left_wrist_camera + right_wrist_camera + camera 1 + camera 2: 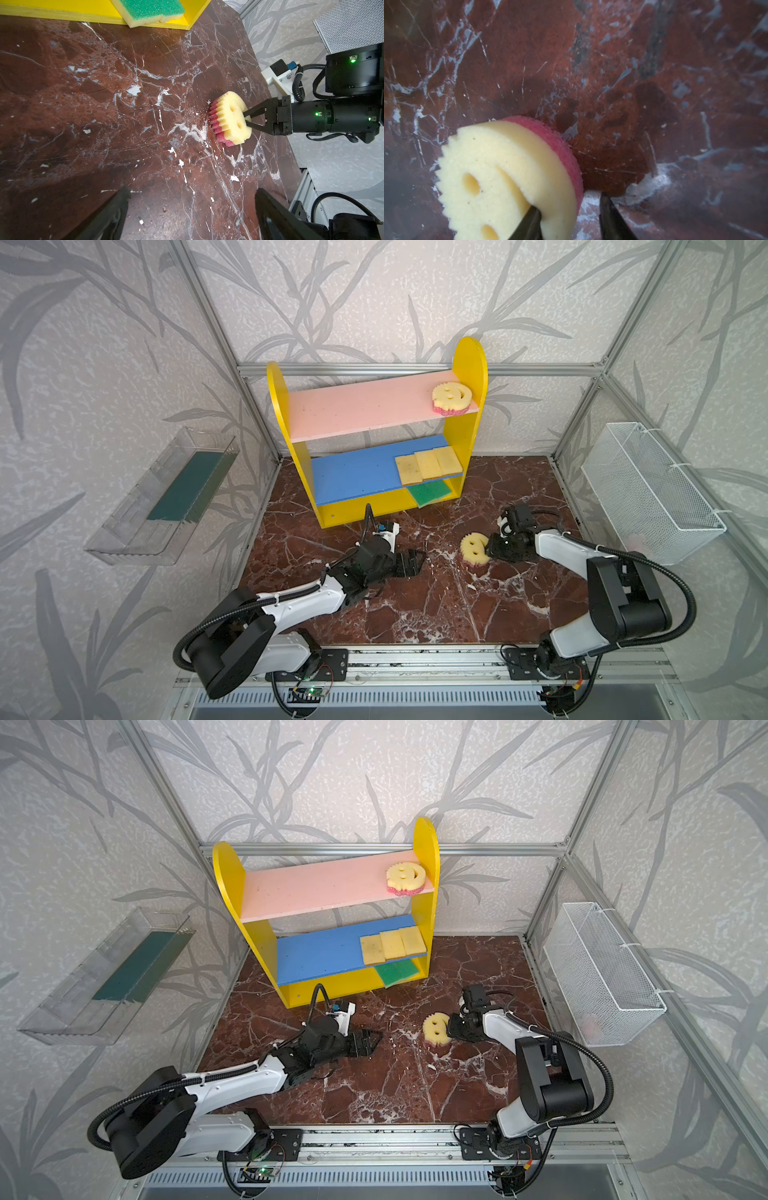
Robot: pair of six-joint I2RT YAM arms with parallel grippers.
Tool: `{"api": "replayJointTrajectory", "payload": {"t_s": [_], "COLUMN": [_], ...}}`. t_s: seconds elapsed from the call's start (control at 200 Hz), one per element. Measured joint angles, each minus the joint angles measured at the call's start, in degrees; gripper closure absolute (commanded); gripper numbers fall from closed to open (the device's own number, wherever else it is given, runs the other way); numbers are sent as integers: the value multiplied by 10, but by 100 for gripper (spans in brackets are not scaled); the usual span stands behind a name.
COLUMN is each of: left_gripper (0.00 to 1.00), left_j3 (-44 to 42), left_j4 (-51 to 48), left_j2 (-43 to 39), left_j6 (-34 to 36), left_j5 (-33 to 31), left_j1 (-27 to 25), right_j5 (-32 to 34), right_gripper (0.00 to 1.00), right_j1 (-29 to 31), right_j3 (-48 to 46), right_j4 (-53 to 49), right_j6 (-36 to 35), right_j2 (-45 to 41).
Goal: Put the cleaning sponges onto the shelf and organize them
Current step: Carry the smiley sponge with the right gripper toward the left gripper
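Two spread fingertips, cut off, are all we see of the left gripper [191,190] up close. The right gripper [569,200] straddles the smiley sponge [500,166], one finger just clear of it, on the marbled table [415,605] before the shelf [467,364]; leafy wallpaper [374,302] surrounds.

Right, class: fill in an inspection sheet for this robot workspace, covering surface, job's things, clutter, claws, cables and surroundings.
Surface: brown marble top, white-veined.
Job's things: shelf; top smiley on pink board; three yellow sponges on blue board; green sponge on base; table smiley on the marble.
Clutter: nothing seen.
Claws: left claw open, empty; right claw straddles table smiley's rim, grip unclear.
Cables: black hoses loop along both arms.
Surroundings: clear tray on left wall; wire basket on right wall.
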Motion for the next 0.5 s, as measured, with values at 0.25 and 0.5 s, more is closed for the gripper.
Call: {"api": "replayJointTrajectory", "payload": {"t_s": [0.25,0.5], "left_gripper": [5,5], "left_j3": [0,20], "left_j4": [-9,-6], "left_j2": [-22,-35], "left_j6": [-5,-5], "left_j5": [4,21], "left_j1": [0,0], "right_j5": [-9,-56], "right_gripper": [72,71], "right_j1": [5,64], "right_j3": [0,64], "right_j4": [-19,-69], "right_j6": [2,7], "right_j2": [-57,-150]}}
